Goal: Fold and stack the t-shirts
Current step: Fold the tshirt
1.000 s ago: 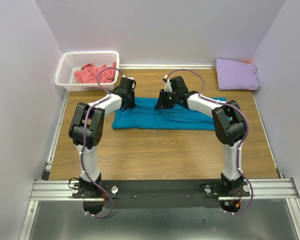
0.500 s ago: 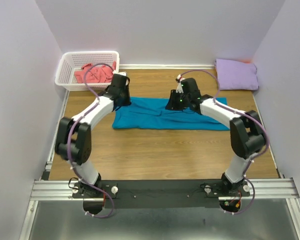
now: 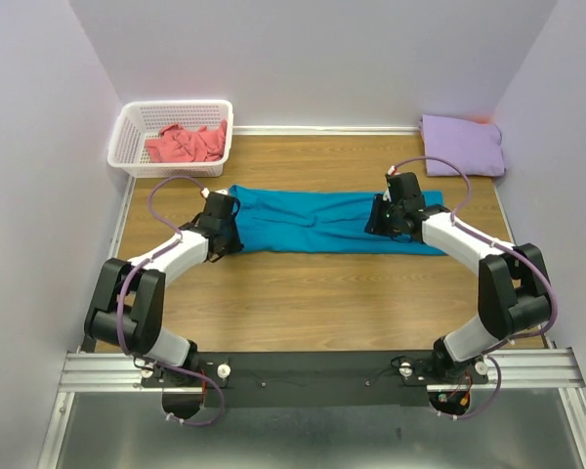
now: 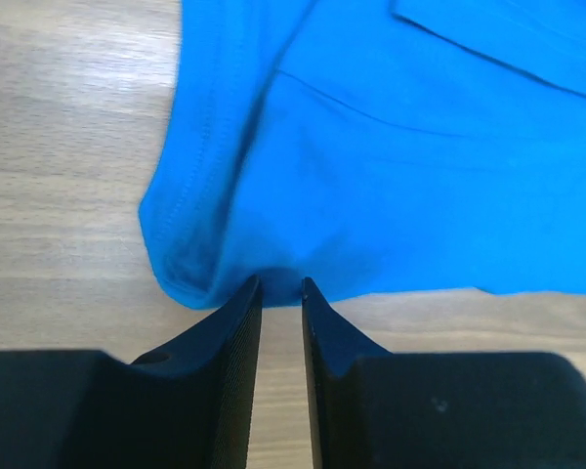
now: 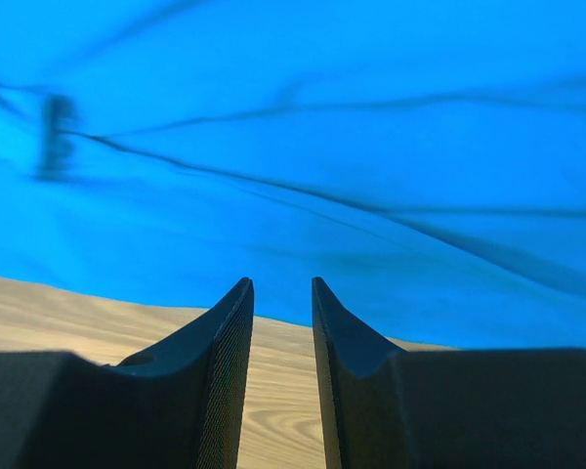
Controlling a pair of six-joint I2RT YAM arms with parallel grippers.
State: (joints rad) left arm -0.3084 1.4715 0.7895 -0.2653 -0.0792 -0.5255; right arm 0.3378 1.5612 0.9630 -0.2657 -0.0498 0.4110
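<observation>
Wooden table (image 3: 322, 293) carries the teal-blue t-shirt (image 3: 313, 220), part-folded into a band just ahead of both sets of tips. Both the left fingers (image 4: 230, 371) and the right fingers (image 5: 220, 371) are narrowly parted, gripping nothing. The lavender t-shirt (image 3: 461, 145) lies folded beyond the right fingers; the coral-pink t-shirt (image 3: 184, 144) waits in the basket (image 3: 127, 137).

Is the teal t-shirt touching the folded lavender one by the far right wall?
Apart. The top view shows a strip of bare table between the teal t-shirt and the lavender t-shirt.
</observation>
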